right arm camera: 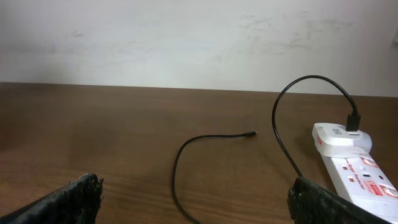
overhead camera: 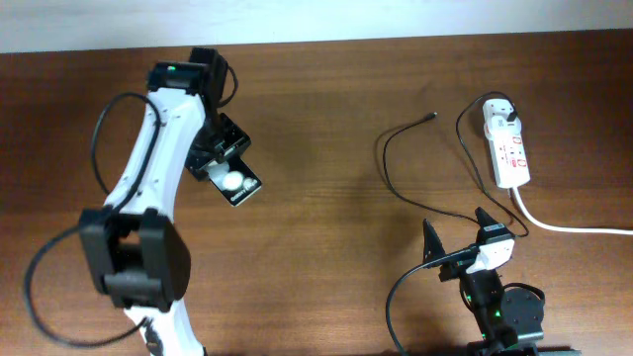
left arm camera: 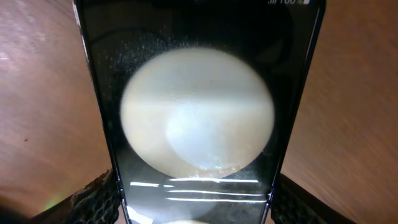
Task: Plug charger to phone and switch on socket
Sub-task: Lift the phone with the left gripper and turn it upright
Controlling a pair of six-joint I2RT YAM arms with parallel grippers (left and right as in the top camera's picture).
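Note:
The phone [overhead camera: 237, 183] is held above the table at the left, black and glossy with a white glare spot. My left gripper [overhead camera: 220, 158] is holding it. In the left wrist view the phone [left arm camera: 193, 112] fills the frame, and my left gripper [left arm camera: 193, 190] has a finger against each long edge. The socket [overhead camera: 509, 148] lies at the right with the charger's white adapter [overhead camera: 499, 117] plugged into its far end. The charger's cable [overhead camera: 388, 163] loops left, and its plug tip [overhead camera: 433, 116] lies free. My right gripper [overhead camera: 457, 229] is open and empty, near the socket [right arm camera: 357, 171] and the cable [right arm camera: 177, 168].
A thick white cord [overhead camera: 569, 227] runs from the socket to the right edge. The plug tip [right arm camera: 252, 134] lies on bare wood between the two arms. A white wall [right arm camera: 186, 37] stands behind the table's far edge.

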